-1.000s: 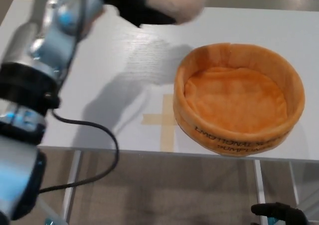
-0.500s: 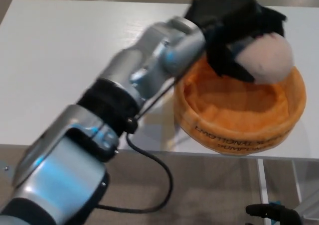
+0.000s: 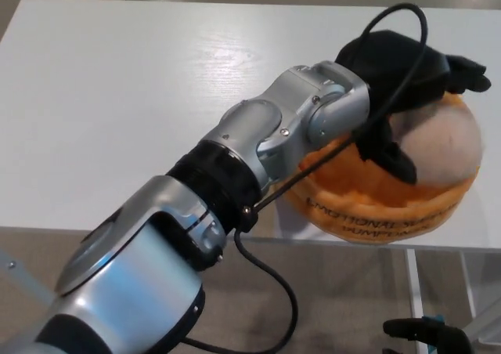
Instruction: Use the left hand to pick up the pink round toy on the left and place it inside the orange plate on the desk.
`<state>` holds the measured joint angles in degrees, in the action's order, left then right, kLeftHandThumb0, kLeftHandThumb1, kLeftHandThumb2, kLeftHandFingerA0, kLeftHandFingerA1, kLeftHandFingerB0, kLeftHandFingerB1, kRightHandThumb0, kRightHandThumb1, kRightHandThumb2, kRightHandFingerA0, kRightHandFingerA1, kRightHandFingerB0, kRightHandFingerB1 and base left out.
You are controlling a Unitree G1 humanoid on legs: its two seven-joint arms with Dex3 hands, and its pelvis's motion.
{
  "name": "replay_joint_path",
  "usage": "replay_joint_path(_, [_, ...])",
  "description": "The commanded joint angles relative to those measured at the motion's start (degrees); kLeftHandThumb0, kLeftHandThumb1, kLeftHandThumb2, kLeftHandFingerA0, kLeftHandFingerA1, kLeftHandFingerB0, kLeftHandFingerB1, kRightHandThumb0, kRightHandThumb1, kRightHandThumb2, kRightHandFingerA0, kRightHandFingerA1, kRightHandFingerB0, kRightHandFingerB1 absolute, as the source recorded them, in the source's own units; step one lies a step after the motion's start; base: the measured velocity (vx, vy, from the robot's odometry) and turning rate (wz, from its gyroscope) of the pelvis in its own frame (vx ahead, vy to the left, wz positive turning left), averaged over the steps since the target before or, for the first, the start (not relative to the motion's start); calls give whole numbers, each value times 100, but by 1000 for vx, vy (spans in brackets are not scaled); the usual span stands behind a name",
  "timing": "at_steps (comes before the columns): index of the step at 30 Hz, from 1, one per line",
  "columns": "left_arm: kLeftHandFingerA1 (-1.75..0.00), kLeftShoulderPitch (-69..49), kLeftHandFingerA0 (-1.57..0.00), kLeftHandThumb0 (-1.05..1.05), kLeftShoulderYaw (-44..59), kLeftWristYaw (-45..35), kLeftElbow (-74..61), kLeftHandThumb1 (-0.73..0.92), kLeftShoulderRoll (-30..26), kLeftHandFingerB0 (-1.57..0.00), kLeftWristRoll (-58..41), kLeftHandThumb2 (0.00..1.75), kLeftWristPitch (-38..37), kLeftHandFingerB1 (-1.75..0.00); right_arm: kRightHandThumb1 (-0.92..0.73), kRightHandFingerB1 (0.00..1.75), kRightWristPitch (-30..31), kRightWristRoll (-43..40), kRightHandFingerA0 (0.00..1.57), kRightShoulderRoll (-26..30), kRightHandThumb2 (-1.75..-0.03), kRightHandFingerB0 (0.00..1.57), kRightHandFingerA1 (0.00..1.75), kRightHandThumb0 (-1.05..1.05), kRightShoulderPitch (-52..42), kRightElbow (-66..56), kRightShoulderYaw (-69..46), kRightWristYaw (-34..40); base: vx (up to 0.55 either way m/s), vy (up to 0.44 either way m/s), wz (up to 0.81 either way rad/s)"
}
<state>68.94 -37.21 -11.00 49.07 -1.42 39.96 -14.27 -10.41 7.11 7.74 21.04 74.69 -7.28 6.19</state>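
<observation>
Fingers [image 3: 391, 146] of the left hand [image 3: 403, 80] spread open by the pink round toy [image 3: 434, 146], pressed down inside the orange plate [image 3: 376, 209] near the counter's [image 3: 117, 95] front right edge. Placing step, apparently nearly done. Next: lifting clear without dragging toy or rim.

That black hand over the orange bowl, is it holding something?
No, the left hand is spread open by the pink round toy, inside the orange plate.
</observation>
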Motion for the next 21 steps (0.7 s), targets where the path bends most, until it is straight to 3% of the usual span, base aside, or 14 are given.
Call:
replay_joint_path(1, [0, 73, 0, -105, -222, -885, -58, 69, 39, 0, 185, 62, 512, -10, -59, 78, 76, -100, 62, -43, -56, 57, 99, -14, -7, 17, -26, -27, 0, 0, 0])
replay_joint_path(5, [0, 139, 0, -105, -264, -961, -43, 71, -4, 0, 216, 62, 583, -5, -59, 79, 99, -125, 62, -60, -56, 59, 100, -14, 21, 20, -48, -20, 0, 0, 0])
replay_joint_path(6, [0, 166, 0, -95, -274, -973, -24, 50, -9, 0, 249, 99, 707, -4, -58, 79, 88, -139, 62, -61, -55, 58, 100, -14, 24, 17, -55, -37, 0, 0, 0])
replay_joint_path(9, [0, 220, 0, -96, -255, -1011, 50, 52, -42, 0, 249, 100, 813, -1, -58, 78, 81, -135, 64, -52, -56, 59, 101, -14, 32, 36, -44, -30, 0, 0, 0])
replay_joint_path(11, [0, 227, 0, -96, -243, -1022, 41, 52, -53, 0, 256, 100, 821, -1, -58, 78, 89, -133, 64, -45, -56, 59, 101, -14, 35, 40, -27, -39, 0, 0, 0])
replay_joint_path(12, [0, 243, 0, -105, -229, -1036, 43, 71, -68, 0, 253, 67, 830, -12, -57, 78, 86, -139, 63, -43, -56, 59, 100, -14, 35, 36, -27, -39, 0, 0, 0])
replay_joint_path(15, [0, 323, 0, -105, -156, -1097, 93, 71, -105, 0, 199, 66, 839, -10, -57, 79, 77, -159, 65, -39, -55, 60, 105, -15, 42, 30, -30, -32, 0, 0, 0])
replay_joint_path(16, [0, 348, 0, -105, -128, -1127, 48, 71, -138, 0, 189, 66, 851, -11, -57, 79, 79, -168, 61, -37, -56, 59, 97, -14, 43, 30, -34, -41, 0, 0, 0])
replay_joint_path(20, [0, 388, 0, -105, -78, -1133, -71, 72, -232, 0, 189, 64, 807, -9, -57, 78, 98, -155, 62, -36, -56, 59, 95, -15, 45, 33, -12, -40, 0, 0, 0])
replay_joint_path(21, [0, 443, 0, -105, 14, -1107, -235, 73, -333, 0, 145, 63, 740, -2, -57, 79, 88, -169, 61, -34, -56, 58, 96, -14, 43, 37, -23, -67, 0, 0, 0])
